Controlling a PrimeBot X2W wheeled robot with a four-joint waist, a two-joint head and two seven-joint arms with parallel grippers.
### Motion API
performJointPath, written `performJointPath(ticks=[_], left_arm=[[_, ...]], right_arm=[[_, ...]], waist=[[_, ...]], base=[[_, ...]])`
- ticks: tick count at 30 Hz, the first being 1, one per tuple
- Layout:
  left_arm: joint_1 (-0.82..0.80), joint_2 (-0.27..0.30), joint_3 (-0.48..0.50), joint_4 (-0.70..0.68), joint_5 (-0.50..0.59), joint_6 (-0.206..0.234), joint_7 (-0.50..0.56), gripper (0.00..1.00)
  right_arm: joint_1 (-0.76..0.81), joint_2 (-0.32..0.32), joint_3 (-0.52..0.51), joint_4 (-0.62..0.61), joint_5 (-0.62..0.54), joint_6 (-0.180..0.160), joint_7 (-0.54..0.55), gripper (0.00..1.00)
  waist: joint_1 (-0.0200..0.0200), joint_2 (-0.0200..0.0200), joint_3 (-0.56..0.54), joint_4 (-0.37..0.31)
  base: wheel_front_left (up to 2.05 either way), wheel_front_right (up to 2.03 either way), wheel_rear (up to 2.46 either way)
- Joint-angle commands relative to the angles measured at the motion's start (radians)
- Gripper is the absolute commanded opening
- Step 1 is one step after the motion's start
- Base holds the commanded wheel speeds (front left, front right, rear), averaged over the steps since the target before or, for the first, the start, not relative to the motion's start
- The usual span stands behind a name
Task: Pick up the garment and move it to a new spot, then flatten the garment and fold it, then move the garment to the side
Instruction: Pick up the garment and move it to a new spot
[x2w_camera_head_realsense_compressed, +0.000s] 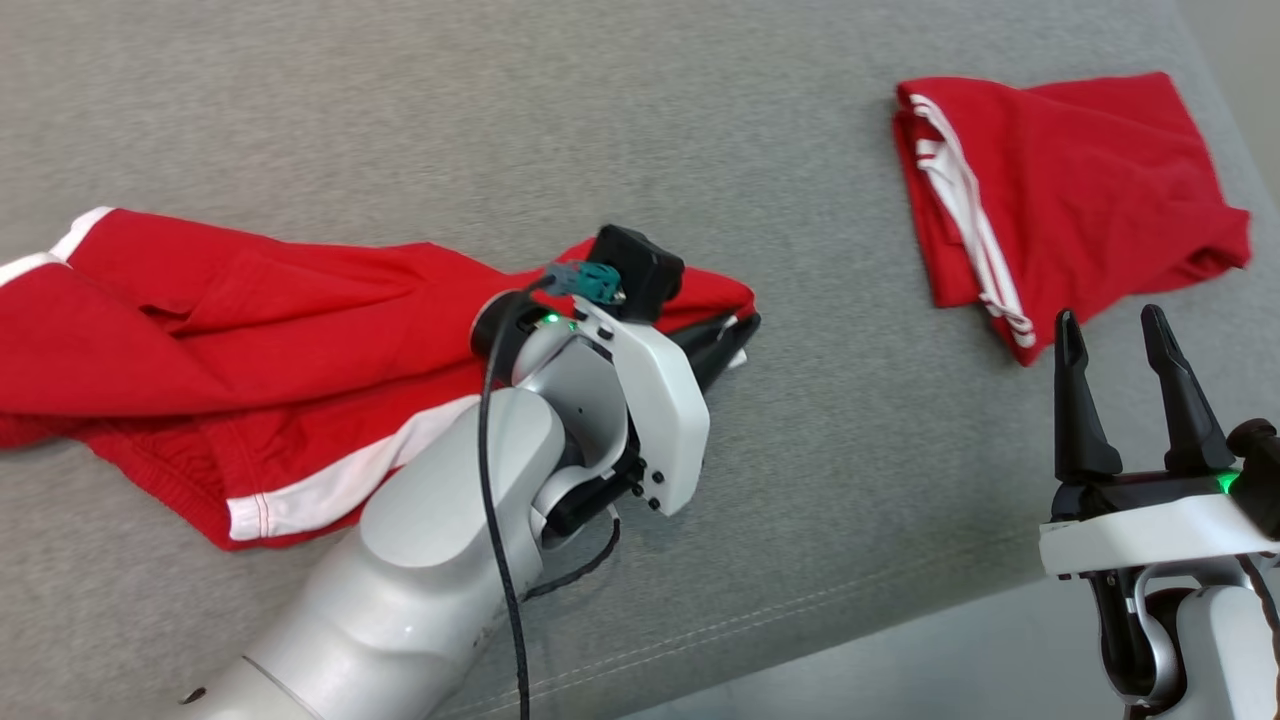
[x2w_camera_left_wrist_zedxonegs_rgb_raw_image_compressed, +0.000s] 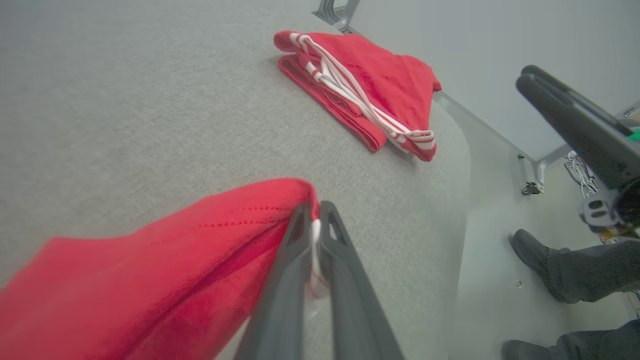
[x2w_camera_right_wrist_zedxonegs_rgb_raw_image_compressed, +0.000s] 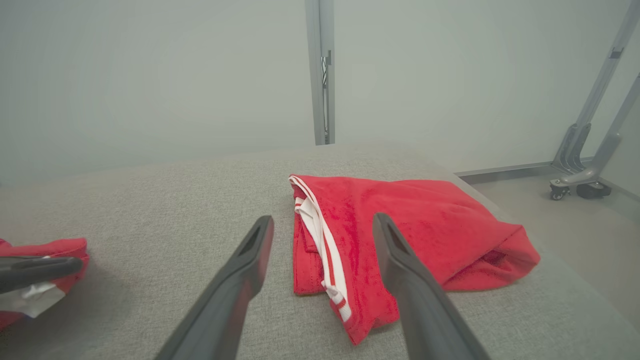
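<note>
Garments number two: crumpled garment (x2w_camera_head_realsense_compressed: 250, 330) left, folded garment (x2w_camera_head_realsense_compressed: 1090, 180) right.

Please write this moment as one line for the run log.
left tool: shut on unfolded garment edge | right tool: open, holding nothing | folded garment: lying on grey surface, robot's right side
</note>
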Motion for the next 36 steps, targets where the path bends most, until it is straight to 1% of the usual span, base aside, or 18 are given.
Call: performJointPath(ticks=[1,5,6,7,8,9,11,13,17,20,24,28,32,36], left_arm=[[-0.038,-0.001,0.006,-0.018,-0.011,-0.007,-0.001,0.0],[-0.045,-0.004,-0.046,0.017,-0.034,-0.007,0.004,0.0],[-0.047,-0.005,-0.057,0.023,-0.043,-0.007,0.004,0.09],[-0.049,-0.005,-0.065,0.029,-0.05,-0.007,0.0,0.85],[-0.053,-0.005,-0.074,0.032,-0.051,-0.007,-0.008,1.0],[-0.053,-0.005,-0.074,0.032,-0.051,-0.007,-0.008,1.0],[-0.056,-0.005,-0.116,0.01,-0.079,-0.007,-0.023,1.0],[-0.057,-0.003,-0.124,-0.002,-0.087,-0.007,-0.034,1.0],[-0.056,0.025,-0.139,-0.062,-0.102,-0.007,-0.088,1.0],[-0.051,0.063,-0.106,-0.114,-0.081,0.022,-0.153,1.0],[-0.021,0.137,-0.049,-0.196,-0.071,0.084,-0.208,1.0],[0.032,0.235,0.032,-0.272,-0.064,0.179,-0.264,1.0],[0.106,0.346,0.129,-0.346,-0.084,0.259,-0.307,1.0],[0.191,0.449,0.233,-0.411,-0.096,0.344,-0.374,1.0]], right_arm=[[0.008,-0.002,0.022,-0.018,0.008,0.0,-0.015,1.0],[0.001,0.003,0.029,0.0,0.019,0.0,-0.024,1.0],[-0.001,0.004,0.029,0.003,0.021,0.0,-0.026,1.0],[-0.002,0.005,0.03,0.007,0.022,0.0,-0.027,1.0],[-0.003,0.005,0.029,0.011,0.022,0.0,-0.028,1.0],[-0.003,0.005,0.029,0.011,0.022,0.0,-0.028,1.0],[-0.009,0.006,0.031,0.017,0.02,0.0,-0.031,1.0],[-0.011,0.006,0.032,0.018,0.019,0.0,-0.032,1.0],[-0.025,-0.005,0.036,0.023,0.012,0.0,-0.033,1.0],[-0.034,-0.025,0.042,0.026,0.007,0.0,-0.034,1.0],[-0.038,-0.054,0.05,0.031,0.0,0.0,-0.03,1.0],[-0.035,-0.076,0.052,0.032,-0.005,0.0,-0.021,1.0],[-0.027,-0.089,0.044,0.026,-0.009,0.0,-0.01,1.0],[-0.012,-0.102,0.043,0.019,-0.014,0.0,0.001,1.0]], waist=[[0.0,-0.0001,0.016,-0.05],[0.0,-0.0001,0.022,-0.07],[0.0,-0.0001,0.022,-0.07],[0.0,-0.0001,0.021,-0.069],[0.0,-0.0001,0.019,-0.063],[0.0,-0.0001,0.019,-0.063],[0.0,-0.0001,0.008,-0.038],[0.0,-0.0001,0.003,-0.027],[0.0,-0.0001,-0.026,0.028],[0.0,-0.0001,-0.053,0.078],[0.0,-0.0001,-0.087,0.148],[0.0,-0.0001,-0.115,0.203],[0.0,-0.0001,-0.138,0.242],[0.0,-0.0001,-0.155,0.268]], base=[[0.0,0.0,0.0],[0.0,0.0,0.0],[0.0,0.0,0.0],[0.0,0.0,0.0],[0.0,0.0,0.0],[0.0,0.0,0.0],[0.0,0.0,0.0],[0.0,0.0,0.0],[0.0,0.0,0.0],[0.0,0.0,0.0],[0.0,0.0,0.0],[0.0,0.0,0.0],[0.0,0.0,0.0],[0.0,0.0,0.0]])
